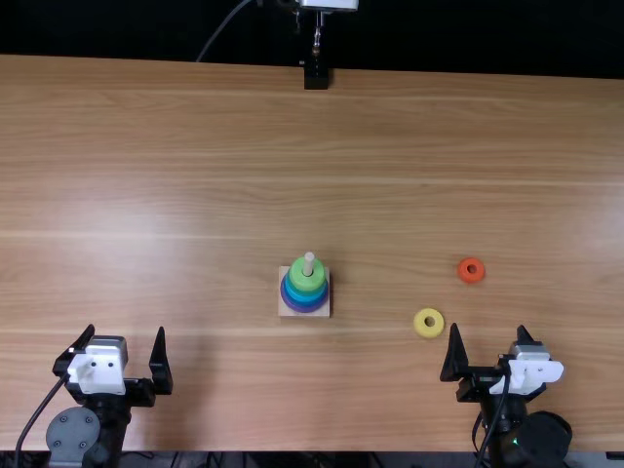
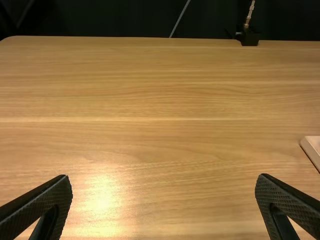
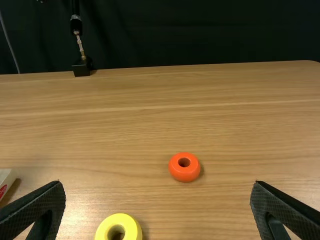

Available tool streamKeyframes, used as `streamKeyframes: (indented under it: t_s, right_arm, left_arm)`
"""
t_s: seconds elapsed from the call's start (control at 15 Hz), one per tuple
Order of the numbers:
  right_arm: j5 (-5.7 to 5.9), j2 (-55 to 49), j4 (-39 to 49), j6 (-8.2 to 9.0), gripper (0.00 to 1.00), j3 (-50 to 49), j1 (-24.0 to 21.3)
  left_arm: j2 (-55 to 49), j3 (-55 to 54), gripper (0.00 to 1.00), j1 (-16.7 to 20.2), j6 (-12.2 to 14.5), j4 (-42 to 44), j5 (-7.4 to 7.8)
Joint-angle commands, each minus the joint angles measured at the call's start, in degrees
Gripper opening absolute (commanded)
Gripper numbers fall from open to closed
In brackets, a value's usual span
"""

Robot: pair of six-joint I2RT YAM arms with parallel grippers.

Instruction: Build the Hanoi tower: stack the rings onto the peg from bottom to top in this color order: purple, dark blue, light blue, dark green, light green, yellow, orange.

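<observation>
The left gripper (image 1: 126, 331) and right gripper (image 1: 487, 329) are spreading their fingers wide, holding nothing, to either side of the wooden base (image 1: 284, 311). Rightward of it, the yellow ring (image 1: 419, 324) is lying, probably needing the next grasp; the orange ring (image 1: 471, 279) is lying farther right. The base is standing well apart from the table's edges, seemingly leaving comfortable room for carrying.

light brown wooden table (image 1: 195, 146), dark curtain (image 3: 200, 35)
</observation>
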Motion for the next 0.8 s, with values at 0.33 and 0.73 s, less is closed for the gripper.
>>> streamKeyframes:
  t_s: [0.33,0.73]
  right_arm:
    - [-0.49,-0.7,-4.2,0.04,1.00,-3.7,-0.6]
    - [-0.17,-0.7,-3.8,0.25,1.00,-3.4,-0.6]
  left_arm:
    - [-0.7,-6.0,1.00,0.2,0.1,-4.6,-0.49]
    - [-0.7,-6.0,1.00,0.2,0.1,-4.6,-0.49]
